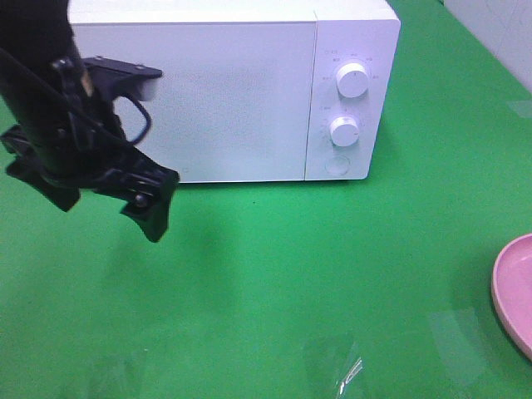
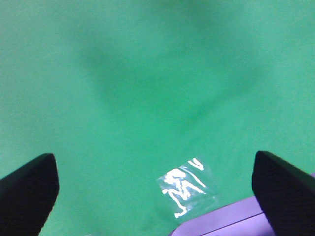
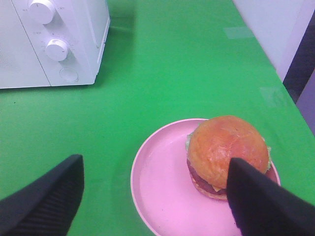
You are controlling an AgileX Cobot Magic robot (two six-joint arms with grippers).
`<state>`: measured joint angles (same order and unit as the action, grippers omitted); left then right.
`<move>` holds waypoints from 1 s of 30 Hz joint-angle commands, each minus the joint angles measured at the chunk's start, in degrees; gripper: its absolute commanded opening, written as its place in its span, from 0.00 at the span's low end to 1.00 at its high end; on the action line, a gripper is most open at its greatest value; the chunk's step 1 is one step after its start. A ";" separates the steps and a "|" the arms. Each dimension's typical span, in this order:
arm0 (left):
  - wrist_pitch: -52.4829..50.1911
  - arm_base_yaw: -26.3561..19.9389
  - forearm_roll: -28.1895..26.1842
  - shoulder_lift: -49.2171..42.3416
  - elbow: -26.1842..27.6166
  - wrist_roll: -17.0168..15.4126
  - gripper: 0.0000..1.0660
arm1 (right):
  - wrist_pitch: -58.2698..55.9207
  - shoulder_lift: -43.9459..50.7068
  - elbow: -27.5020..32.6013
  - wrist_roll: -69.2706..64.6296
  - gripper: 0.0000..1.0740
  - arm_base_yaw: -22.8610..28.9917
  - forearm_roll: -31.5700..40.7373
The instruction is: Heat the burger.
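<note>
The burger (image 3: pixel 224 147), with a glossy golden-brown bun, sits on a round pink plate (image 3: pixel 157 191) in the right wrist view. My right gripper (image 3: pixel 155 201) is open and hovers over the plate. One of its fingers (image 3: pixel 266 201) overlaps the burger's edge in the picture. In the high view only the plate's rim (image 1: pixel 515 291) shows at the right edge, and the burger and right gripper are out of view. My left gripper (image 1: pixel 104 204) is open and empty, held above the table in front of the left part of the white microwave (image 1: pixel 249 91). It faces bare green table in the left wrist view (image 2: pixel 157 196).
The microwave's door is shut, with two knobs (image 1: pixel 353 81) and a button on its right panel. It also shows in the right wrist view (image 3: pixel 54 39). The green table (image 1: pixel 291 274) has a glare patch (image 2: pixel 182 187). A wall runs along the table's right side (image 3: pixel 275 29).
</note>
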<state>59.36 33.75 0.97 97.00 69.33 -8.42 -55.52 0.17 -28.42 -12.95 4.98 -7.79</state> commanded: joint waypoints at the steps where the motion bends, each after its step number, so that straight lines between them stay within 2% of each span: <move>1: 3.44 -6.99 -2.01 -3.78 0.23 2.46 0.95 | 0.29 1.55 0.00 0.23 0.71 -0.29 -0.17; 2: 4.47 -10.60 -3.15 -5.21 0.17 4.30 0.95 | 0.29 1.55 0.00 0.23 0.71 -0.29 -0.17; 3: 4.47 -10.60 -3.15 -5.21 0.17 4.30 0.95 | 0.29 1.55 0.00 0.23 0.71 -0.29 -0.17; 4: 5.61 -14.73 -4.70 -6.70 0.17 6.07 0.95 | 0.29 1.55 0.00 0.23 0.71 -0.29 -0.17; 5: 5.61 -14.73 -4.70 -6.70 0.17 6.07 0.95 | 0.29 1.55 0.00 0.23 0.71 -0.29 -0.17; 6: 7.10 -18.62 -5.67 -8.08 0.17 7.39 0.95 | 0.29 1.55 0.00 0.23 0.71 -0.29 -0.17; 7: 7.10 -18.62 -5.67 -8.08 0.17 7.39 0.95 | 0.29 1.55 0.00 0.23 0.71 -0.29 -0.17; 8: 8.88 -21.94 -6.19 -9.40 0.17 7.85 0.95 | 0.29 1.55 0.00 0.23 0.71 -0.29 -0.17; 9: 8.88 -21.94 -6.19 -9.40 0.17 7.85 0.95 | 0.29 1.55 0.00 0.23 0.71 -0.29 -0.17; 11: 10.83 -26.41 -6.76 -11.92 0.06 7.79 0.95 | 0.29 1.55 0.00 0.23 0.71 -0.29 -0.17; 12: 10.83 -26.41 -6.76 -11.92 0.06 7.79 0.95 | 0.29 1.55 0.00 0.23 0.71 -0.29 -0.17; 13: 10.89 -28.59 -7.39 -13.64 -0.97 7.68 0.95 | 0.29 1.55 0.00 0.23 0.71 -0.29 -0.17; 16: 10.37 -30.19 -7.62 -16.39 -2.98 7.68 0.95 | 0.29 1.55 0.00 0.23 0.71 -0.29 -0.17; 18: 9.17 -31.34 -7.10 -21.14 -7.96 7.68 0.95 | 0.29 1.55 0.00 0.23 0.71 -0.29 -0.17; 19: 9.17 -31.34 -7.10 -21.14 -7.96 7.68 0.95 | 0.29 1.55 0.00 0.23 0.71 -0.29 -0.17; 20: 8.14 -31.40 -6.70 -24.41 -11.97 7.68 0.95 | 0.29 1.55 0.00 0.23 0.71 -0.29 -0.17; 21: 8.14 -31.40 -6.70 -24.41 -11.97 7.68 0.95 | 0.29 1.55 0.00 0.23 0.71 -0.29 -0.17; 22: 7.05 -31.40 -6.59 -28.30 -15.41 7.68 0.95 | 0.29 1.55 0.00 0.23 0.71 -0.29 -0.17; 23: 7.05 -31.40 -6.59 -28.30 -15.41 7.68 0.95 | 0.29 1.55 0.00 0.23 0.71 -0.29 -0.17; 26: 5.39 -31.40 -6.25 -36.38 -21.72 8.77 0.95 | 0.29 1.55 0.00 0.23 0.71 -0.29 -0.17; 30: 5.27 -31.40 -5.27 -42.34 -25.67 8.42 0.95 | 0.29 1.55 0.00 0.23 0.71 -0.29 -0.17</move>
<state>65.20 2.46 -4.53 55.63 44.52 0.00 -55.52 0.17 -28.42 -12.95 4.98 -7.79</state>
